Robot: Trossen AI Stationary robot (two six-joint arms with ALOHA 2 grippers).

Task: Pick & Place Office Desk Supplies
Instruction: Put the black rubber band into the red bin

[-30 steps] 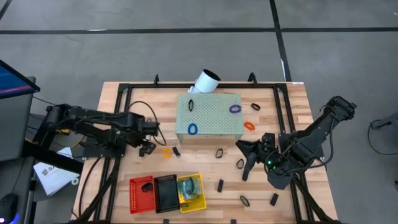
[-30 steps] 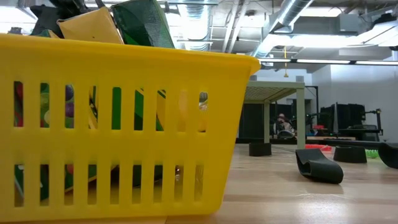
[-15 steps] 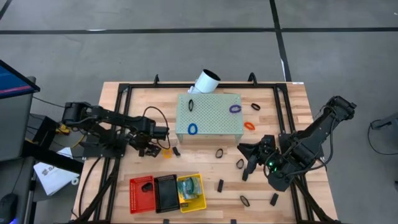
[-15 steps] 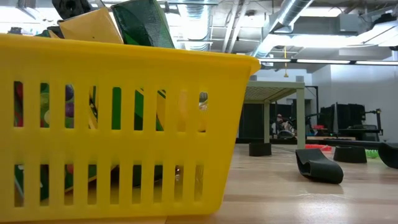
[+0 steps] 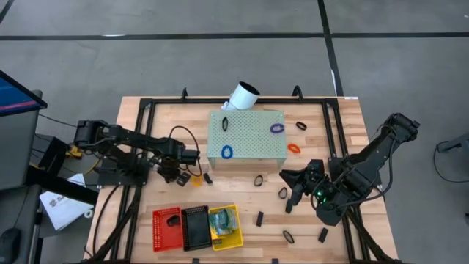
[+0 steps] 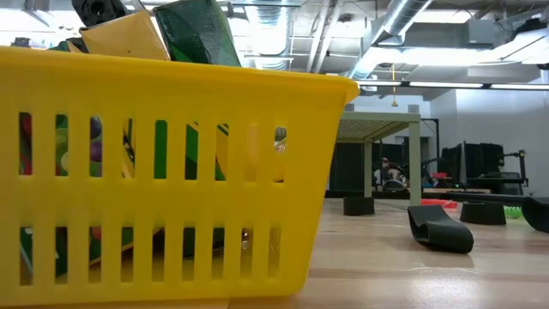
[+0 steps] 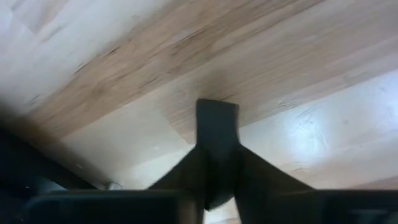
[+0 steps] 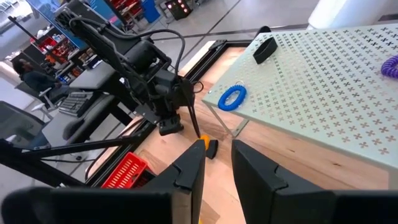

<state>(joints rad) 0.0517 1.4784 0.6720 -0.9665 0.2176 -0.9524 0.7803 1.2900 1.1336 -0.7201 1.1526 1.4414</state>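
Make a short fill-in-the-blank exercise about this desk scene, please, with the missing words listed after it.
1. The blue loop lies on top of the pale green ____ block.
2. Three small baskets stand in a row: red, black and ____.
3. The crayon boxes stand inside the ____ basket.
4. The left gripper is down at the table beside the small ____ item.

Missing words: perforated; yellow; yellow; orange

Around my wooden desk (image 5: 176,233) lies grey floor (image 5: 220,59) crossed by dark lines; overhead run silver ducts (image 6: 403,21) and bright strip lights (image 6: 467,84).
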